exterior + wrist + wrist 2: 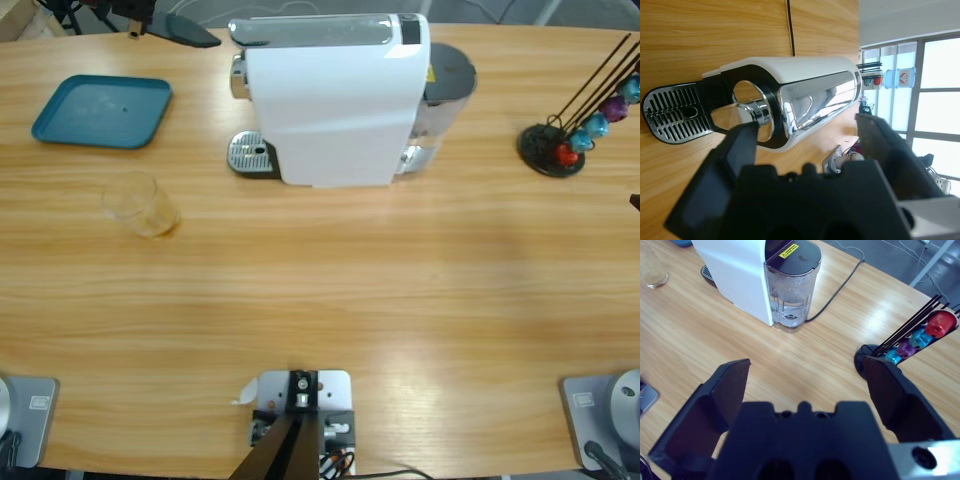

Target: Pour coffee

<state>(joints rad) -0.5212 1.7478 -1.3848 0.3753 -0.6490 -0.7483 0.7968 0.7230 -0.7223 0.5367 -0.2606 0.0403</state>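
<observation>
The capsule rack [590,118] is cut off by the high view's right edge.

Each gripper is formed of two broad, flat black jaws rising from a blocky black body. On the right gripper [805,377], a silver-grey plate with a round dark hole is seen at the lower corner; a similar pale plate is seen beside the left gripper [807,145].
</observation>
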